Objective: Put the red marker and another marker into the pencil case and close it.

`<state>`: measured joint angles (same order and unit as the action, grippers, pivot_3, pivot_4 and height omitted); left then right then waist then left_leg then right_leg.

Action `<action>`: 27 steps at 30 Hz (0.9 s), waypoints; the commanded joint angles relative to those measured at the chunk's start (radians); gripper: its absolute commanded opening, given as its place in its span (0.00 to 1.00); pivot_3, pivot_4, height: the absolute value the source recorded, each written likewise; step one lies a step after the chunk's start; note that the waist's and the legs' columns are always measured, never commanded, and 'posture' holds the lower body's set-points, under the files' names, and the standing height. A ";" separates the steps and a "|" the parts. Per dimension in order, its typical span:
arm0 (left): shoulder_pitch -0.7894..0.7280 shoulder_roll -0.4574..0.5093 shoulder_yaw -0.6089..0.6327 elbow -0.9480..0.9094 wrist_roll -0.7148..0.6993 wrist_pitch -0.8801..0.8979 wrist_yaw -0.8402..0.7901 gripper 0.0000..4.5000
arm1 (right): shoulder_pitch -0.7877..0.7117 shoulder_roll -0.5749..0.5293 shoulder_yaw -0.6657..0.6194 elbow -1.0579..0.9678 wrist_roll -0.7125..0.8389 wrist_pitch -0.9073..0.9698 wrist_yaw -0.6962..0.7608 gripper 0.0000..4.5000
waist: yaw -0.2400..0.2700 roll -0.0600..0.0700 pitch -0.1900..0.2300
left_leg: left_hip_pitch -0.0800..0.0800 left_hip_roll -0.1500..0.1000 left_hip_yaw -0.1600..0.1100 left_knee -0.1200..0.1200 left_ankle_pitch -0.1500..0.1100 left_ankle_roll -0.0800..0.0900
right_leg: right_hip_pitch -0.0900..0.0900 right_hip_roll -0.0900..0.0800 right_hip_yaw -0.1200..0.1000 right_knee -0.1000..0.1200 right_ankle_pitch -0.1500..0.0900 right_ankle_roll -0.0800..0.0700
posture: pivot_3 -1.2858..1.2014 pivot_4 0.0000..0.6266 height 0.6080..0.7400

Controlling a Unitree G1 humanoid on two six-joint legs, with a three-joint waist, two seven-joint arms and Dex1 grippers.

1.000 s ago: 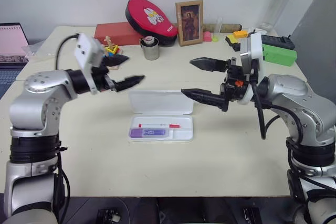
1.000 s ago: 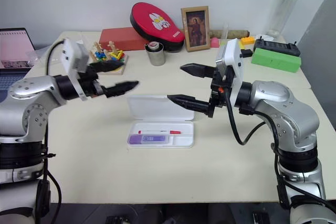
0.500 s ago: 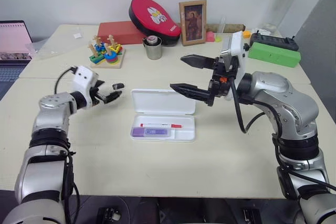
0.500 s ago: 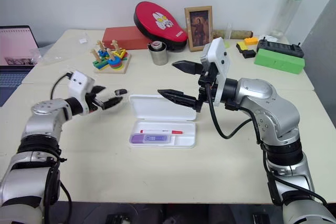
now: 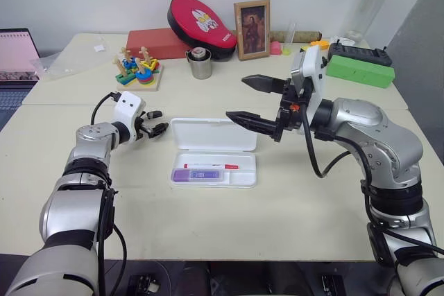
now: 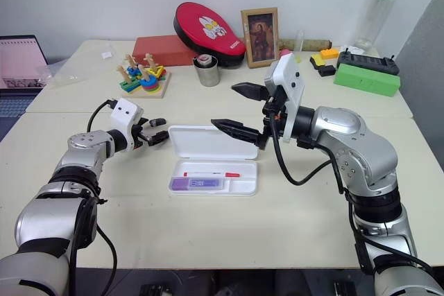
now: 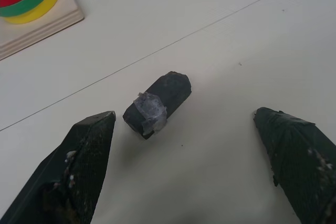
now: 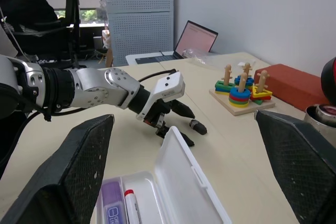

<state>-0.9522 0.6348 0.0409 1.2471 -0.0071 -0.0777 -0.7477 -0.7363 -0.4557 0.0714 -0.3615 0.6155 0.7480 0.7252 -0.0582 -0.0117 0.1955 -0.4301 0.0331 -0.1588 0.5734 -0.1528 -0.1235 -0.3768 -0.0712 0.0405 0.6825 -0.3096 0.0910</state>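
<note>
The white pencil case (image 5: 246,177) lies open mid-table, its lid (image 5: 214,134) standing up, tilted back. In the tray lie the red marker (image 5: 211,166) and, beside it, a purple marker (image 5: 198,175). My left gripper (image 5: 161,120) is low over the table just left of the lid, open. A small black stubby object (image 7: 157,103) with a bit of tape on it lies on the table between and ahead of its fingers (image 7: 84,156). My right gripper (image 5: 236,96) hangs open above the lid's right end, pointing left, with nothing in it.
A ring-stacking toy (image 5: 139,71), metal cup (image 5: 199,62), red flat box (image 5: 156,41), red oval case (image 5: 201,22) and picture frame (image 5: 252,29) line the back. A green box (image 5: 359,71) and bottle (image 5: 368,5) stand back right, a laptop (image 5: 17,50) far left. A person (image 8: 21,3) sits beyond the table.
My left arm has come down from above the table to low beside the lid's left end, around the small black object. The right gripper has kept its place.
</note>
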 commanded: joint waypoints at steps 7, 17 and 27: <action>0.003 -0.005 0.022 0.018 0.006 -0.011 0.003 0.91 | -0.008 -0.004 -0.028 -0.048 0.026 -0.003 -0.006 1.00 | 0.000 0.000 0.000 | 0.000 0.000 0.000 0.000 0.000 0.000 | 0.000 0.000 0.000 0.000 0.000 0.000 | 0.52 0.24 1.00; 0.028 -0.031 0.031 -0.010 -0.008 -0.020 -0.058 0.51 | -0.010 -0.002 -0.023 -0.038 0.028 -0.010 -0.002 1.00 | -0.001 0.000 0.000 | 0.000 0.000 0.000 0.000 0.000 0.000 | 0.000 0.000 0.000 0.001 0.000 0.000 | 0.52 0.24 1.00; 0.050 -0.052 0.038 -0.034 -0.004 -0.018 -0.040 0.15 | -0.004 0.001 -0.018 -0.039 0.026 -0.014 -0.006 1.00 | 0.002 0.000 0.000 | 0.000 0.000 0.000 0.000 0.000 0.000 | 0.001 0.000 0.000 0.000 0.000 0.000 | 0.52 0.24 1.00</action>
<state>-0.9129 0.5849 0.0835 1.2159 -0.0257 -0.0976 -0.8166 -0.7362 -0.4551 0.0710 -0.3697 0.6322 0.7511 0.7192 -0.0559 -0.0117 0.1952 -0.4298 0.0329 -0.1591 0.5739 -0.1527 -0.1236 -0.3759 -0.0713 0.0403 0.6829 -0.3096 0.0911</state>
